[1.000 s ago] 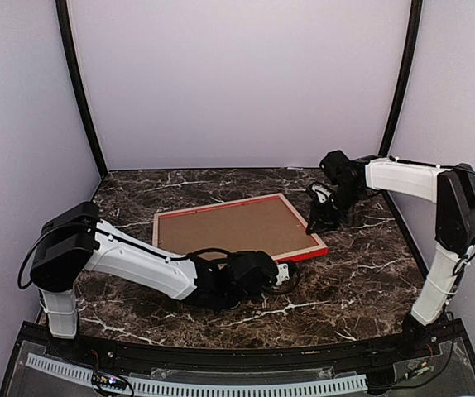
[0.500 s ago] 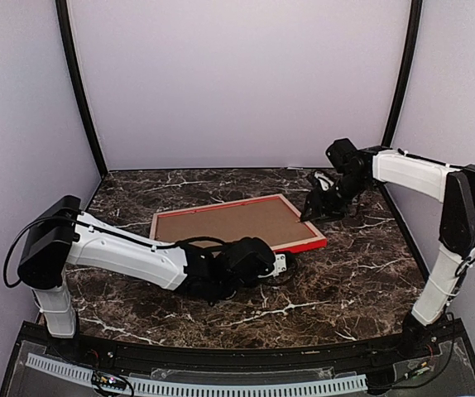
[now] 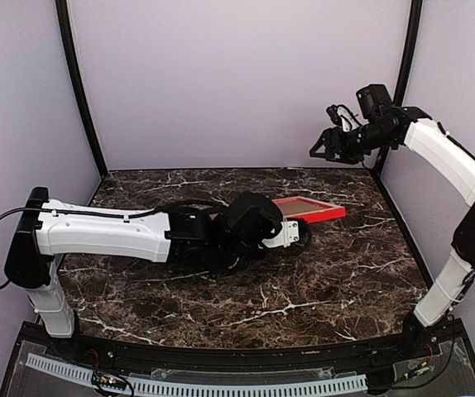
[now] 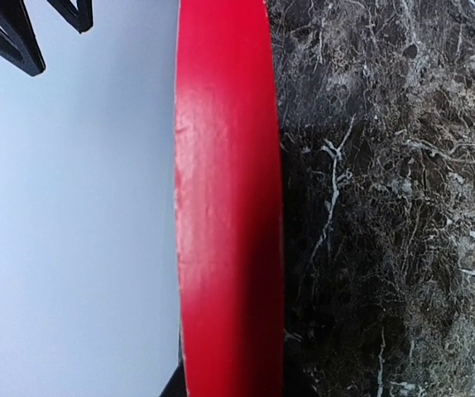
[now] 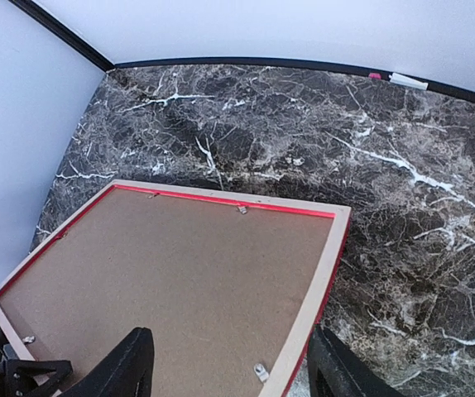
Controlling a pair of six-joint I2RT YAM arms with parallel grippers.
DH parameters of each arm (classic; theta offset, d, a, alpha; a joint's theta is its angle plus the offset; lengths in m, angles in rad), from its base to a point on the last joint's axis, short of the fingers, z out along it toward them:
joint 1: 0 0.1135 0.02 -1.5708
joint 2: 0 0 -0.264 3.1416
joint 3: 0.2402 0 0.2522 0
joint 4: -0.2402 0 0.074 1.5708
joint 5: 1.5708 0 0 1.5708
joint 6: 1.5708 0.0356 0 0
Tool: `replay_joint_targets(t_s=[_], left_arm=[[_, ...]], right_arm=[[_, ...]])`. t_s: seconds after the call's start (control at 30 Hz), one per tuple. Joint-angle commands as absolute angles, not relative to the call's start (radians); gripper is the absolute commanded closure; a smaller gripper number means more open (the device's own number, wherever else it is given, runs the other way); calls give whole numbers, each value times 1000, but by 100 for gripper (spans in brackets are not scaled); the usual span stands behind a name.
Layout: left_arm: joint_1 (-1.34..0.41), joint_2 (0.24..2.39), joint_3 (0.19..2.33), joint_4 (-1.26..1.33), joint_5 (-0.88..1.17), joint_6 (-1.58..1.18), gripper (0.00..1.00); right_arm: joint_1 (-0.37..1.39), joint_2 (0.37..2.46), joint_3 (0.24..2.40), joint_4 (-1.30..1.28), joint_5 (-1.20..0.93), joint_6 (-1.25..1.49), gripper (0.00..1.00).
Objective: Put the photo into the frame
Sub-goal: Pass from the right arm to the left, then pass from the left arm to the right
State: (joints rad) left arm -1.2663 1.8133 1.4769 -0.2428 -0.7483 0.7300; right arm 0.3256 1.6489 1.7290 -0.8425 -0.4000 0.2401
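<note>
Top view: the left claw (image 3: 297, 235) sits mid-picture at the near edge of the frame (image 3: 312, 210). The frame shows right of centre as a red edge with part of its brown board and pale rim, so we judge it tipped up on its far side. Whether that claw pinches the edge we cannot tell. High at upper right hangs the right claw (image 3: 322, 149), well apart from everything. The photo is in no view.

Left wrist: the red frame edge fills the centre, with the bench (image 4: 386, 207) on the right. We can't read the claw itself (too close).

Right wrist: fingers (image 5: 134, 368) spread wide, nothing between them. Below, the brown backing board (image 5: 171, 273) sits in the frame, back side up.

Step, as we judge it: turning the frame over. Go slowly, pivot the far edge on the bench, and keep the right claw ready to steady the free side so it doesn't slap down.
</note>
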Motion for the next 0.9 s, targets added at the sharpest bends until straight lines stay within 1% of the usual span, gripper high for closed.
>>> replay_joint_targets(t_s=[0.0, 0.23, 0.33, 0.53, 0.77, 0.87], left_arm=[[-1267, 1720, 1618, -259, -835, 831, 100], [-1263, 1718, 1771, -368, -805, 830, 100], [-1249, 1698, 1856, -446, -721, 762, 100], [-1161, 1667, 2001, -666, -550, 618, 100], [-1035, 1614, 2069, -801, -362, 536, 100], [-978, 1584, 2074, -842, -310, 512, 100]], right_arm=[[316, 1623, 1756, -774, -428, 255, 36], [285, 1597, 1757, -754, -442, 248, 37], [261, 1572, 1741, -733, -456, 245, 36], [250, 1504, 1690, -691, -431, 198, 30], [251, 1447, 1614, -620, -470, 173, 28], [251, 1409, 1548, -555, -525, 160, 27]])
